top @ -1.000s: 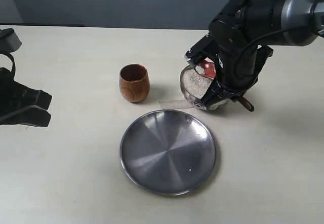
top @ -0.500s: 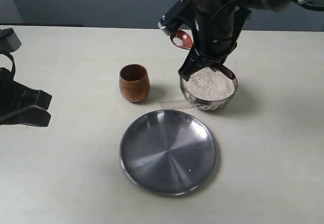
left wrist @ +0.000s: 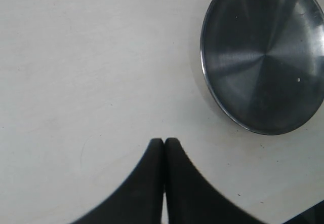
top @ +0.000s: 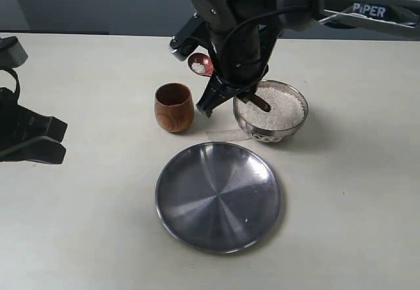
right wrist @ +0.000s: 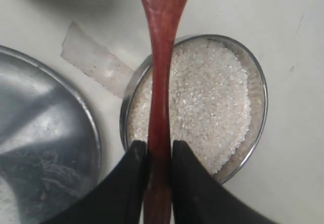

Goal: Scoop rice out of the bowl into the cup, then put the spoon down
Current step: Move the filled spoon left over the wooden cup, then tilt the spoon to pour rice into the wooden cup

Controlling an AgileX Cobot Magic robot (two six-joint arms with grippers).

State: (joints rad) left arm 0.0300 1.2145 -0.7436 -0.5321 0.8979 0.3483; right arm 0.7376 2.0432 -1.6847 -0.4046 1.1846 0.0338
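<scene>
- Steel plate [top: 217, 197]: large, round, shallow, with a brushed sheen; sits toward 6 o'clock of the tabletop.
- Pale speck [top: 247, 220] on the plate, about 4 o'clock from its centre.
- Clear strip [top: 226, 134]: flat on the table, at the plate's 12 o'clock, just beyond its rim.
- Table [top: 92, 224]: pale, matte.

Looks like a robot test lab: plain pale table [top: 85, 237], dark blank wall [top: 98, 1] behind, big black robot arm [top: 243, 14] with the word PIPER on its side.

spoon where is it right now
Exterior view: the spoon is held aloft by the right gripper, its head above and right of the cup, left of the bowl.
</scene>
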